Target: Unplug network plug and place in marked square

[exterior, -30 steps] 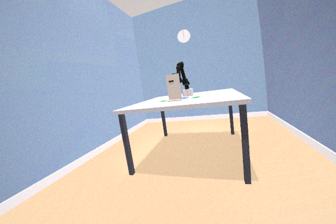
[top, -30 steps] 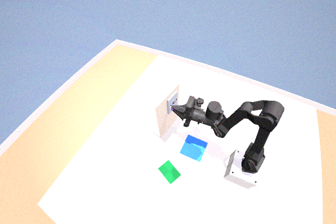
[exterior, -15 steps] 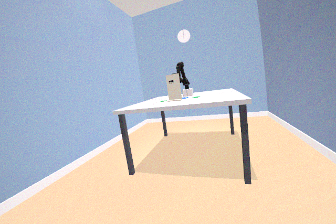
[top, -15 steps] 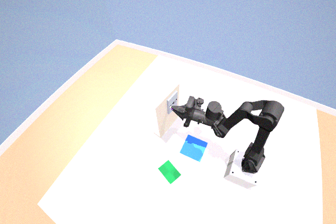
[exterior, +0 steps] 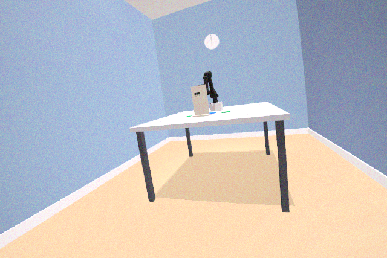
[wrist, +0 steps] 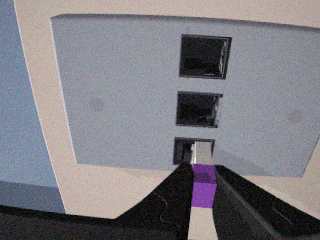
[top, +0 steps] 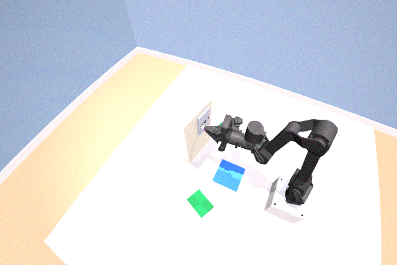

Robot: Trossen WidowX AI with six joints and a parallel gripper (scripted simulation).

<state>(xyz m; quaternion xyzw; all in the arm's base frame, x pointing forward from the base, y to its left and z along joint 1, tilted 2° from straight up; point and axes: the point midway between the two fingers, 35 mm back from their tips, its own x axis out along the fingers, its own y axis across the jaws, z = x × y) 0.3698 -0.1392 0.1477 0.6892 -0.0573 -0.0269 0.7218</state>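
The purple plug (wrist: 204, 195) has a pale front part that reaches into the lowest of three dark openings in the wrist view. A thin whitish strip (wrist: 193, 153), apparently the tab, shows along that part's left side. My gripper (top: 204, 128) (wrist: 200, 174) is shut on the plug, with a finger on each side, close to the grey socket plate (top: 203, 120) (wrist: 125, 75). The plate is on the upright beige panel (top: 191, 140) (exterior: 200, 105). A blue square (top: 228, 177) and a green square (top: 200, 203) lie on the table; which is the marked one is unclear.
Another green patch (top: 221, 123) is mostly hidden behind the arm. The arm (top: 281, 141) (exterior: 210, 83) reaches from its pale base block (top: 283, 212) above the table (top: 144, 207) (exterior: 247, 114) to the panel. The blue square lies below and in front of the panel.
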